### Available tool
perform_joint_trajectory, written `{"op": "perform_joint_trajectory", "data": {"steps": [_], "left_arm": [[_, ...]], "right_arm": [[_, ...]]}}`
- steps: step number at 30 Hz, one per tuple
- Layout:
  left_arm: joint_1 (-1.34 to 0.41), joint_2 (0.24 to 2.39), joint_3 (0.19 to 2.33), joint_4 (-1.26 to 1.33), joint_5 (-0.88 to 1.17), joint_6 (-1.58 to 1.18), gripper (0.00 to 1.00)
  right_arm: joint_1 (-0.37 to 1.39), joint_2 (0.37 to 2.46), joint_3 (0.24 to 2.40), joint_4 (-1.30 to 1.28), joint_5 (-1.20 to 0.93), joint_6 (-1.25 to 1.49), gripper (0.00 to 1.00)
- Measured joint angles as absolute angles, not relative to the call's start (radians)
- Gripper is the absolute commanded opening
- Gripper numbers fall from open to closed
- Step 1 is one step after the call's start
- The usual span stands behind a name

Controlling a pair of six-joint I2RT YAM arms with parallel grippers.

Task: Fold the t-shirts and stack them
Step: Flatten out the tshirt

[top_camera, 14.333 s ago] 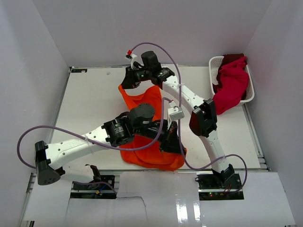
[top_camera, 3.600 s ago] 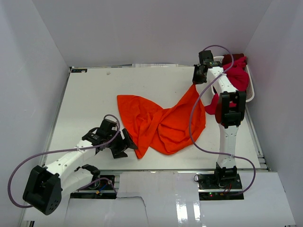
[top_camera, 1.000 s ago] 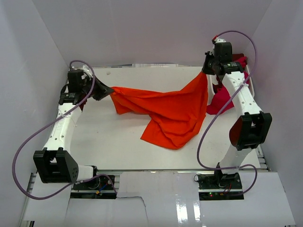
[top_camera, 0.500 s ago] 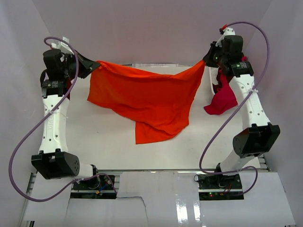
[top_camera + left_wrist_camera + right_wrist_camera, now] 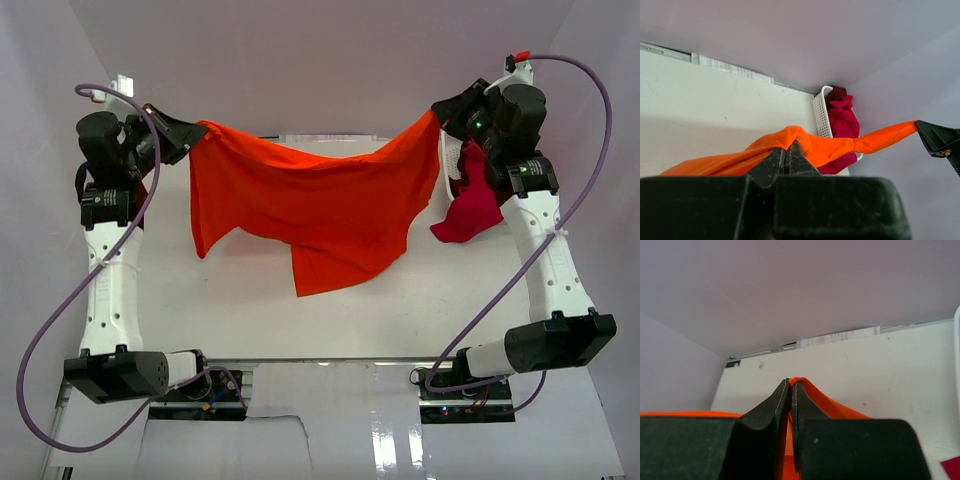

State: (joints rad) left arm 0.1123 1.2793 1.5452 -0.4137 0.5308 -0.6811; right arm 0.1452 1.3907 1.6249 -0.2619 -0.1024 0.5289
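From their bases at the near edge of the bench (image 5: 240, 300), the left arm (image 5: 105, 270) and the right arm (image 5: 545, 260) stand up steeply, each one close to its side wall. Both wrists are high and turned inward, toward each other. The left tool (image 5: 192, 132) is closed on one upper corner of the orange shirt (image 5: 320, 205), and its wrist view shows the cloth pinched between the tips. The right tool (image 5: 437, 112) is closed on the other upper corner in the same way. The shirt hangs between them like a curtain. Its top edge sags in the middle and its lower edge is uneven, lowest at the centre. I cannot tell if it touches the bench. White bench surface shows in front of the cloth and at its left. Behind the right arm, at the far right corner, a magenta shirt (image 5: 475, 205) hangs out of the basket (image 5: 821, 112).
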Motion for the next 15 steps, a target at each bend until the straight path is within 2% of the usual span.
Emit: {"op": "perform_joint_trajectory", "data": {"steps": [7,15], "left_arm": [[0.113,1.185,1.515,-0.389,0.356,-0.727,0.00],[0.114,1.196,1.515,-0.422,0.209,-0.754,0.00]], "right_arm": [[0.146,1.446,1.646,-0.342,0.040,0.875,0.08],[0.146,1.569,1.926,-0.683,0.235,1.191,0.08]]}}
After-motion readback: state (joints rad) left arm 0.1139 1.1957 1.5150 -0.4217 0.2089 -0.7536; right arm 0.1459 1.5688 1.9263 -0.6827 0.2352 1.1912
